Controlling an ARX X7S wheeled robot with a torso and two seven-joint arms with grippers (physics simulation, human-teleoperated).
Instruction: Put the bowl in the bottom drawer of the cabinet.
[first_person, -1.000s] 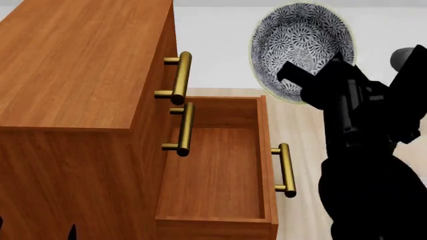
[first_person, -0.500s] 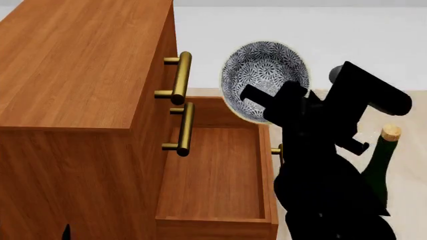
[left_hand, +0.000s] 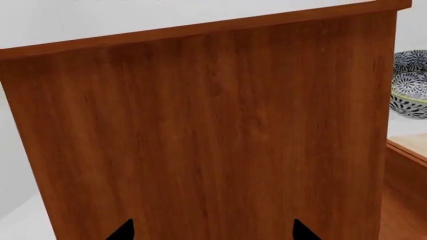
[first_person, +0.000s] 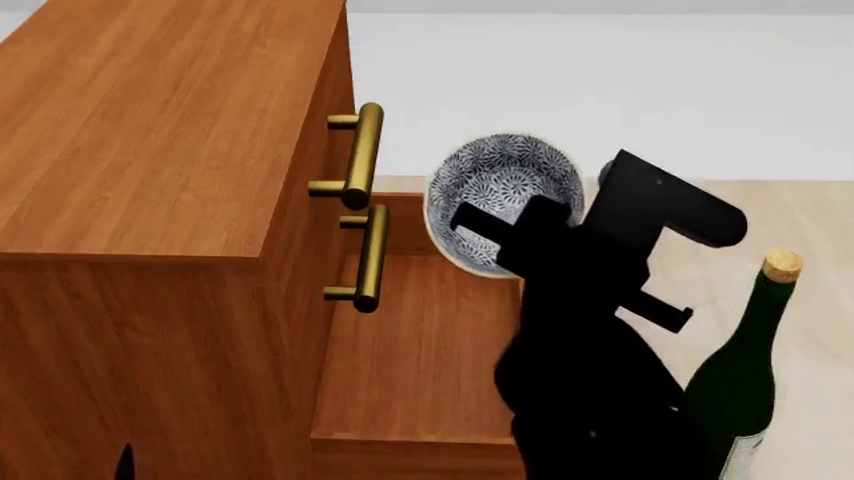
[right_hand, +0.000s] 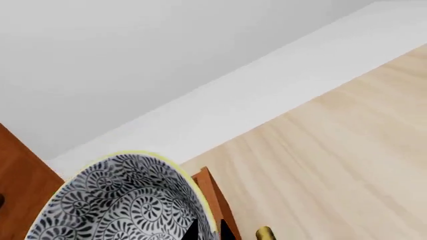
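Observation:
The blue-and-white patterned bowl (first_person: 505, 190) hangs tilted over the far end of the open bottom drawer (first_person: 416, 350), its inside turned toward my head camera. My right gripper (first_person: 501, 240) is shut on the bowl's near rim. In the right wrist view the two fingertips (right_hand: 194, 230) pinch the pale rim of the bowl (right_hand: 120, 202) above the drawer's front board (right_hand: 212, 200). The reddish-brown cabinet (first_person: 160, 130) stands at the left. My left gripper (left_hand: 213, 232) is open and faces the cabinet's side panel (left_hand: 213, 130) with nothing between its tips.
Two brass handles (first_person: 360, 155) (first_person: 370, 258) of the upper drawers stick out over the open drawer. A green wine bottle (first_person: 747, 365) with a cork stands on the pale floor to the right of my right arm. The drawer's own handle (right_hand: 265, 233) shows beside the fingertips.
My right arm has carried the bowl down and to the left, from high above the floor to just over the drawer's far end. The arm now covers the drawer's handle.

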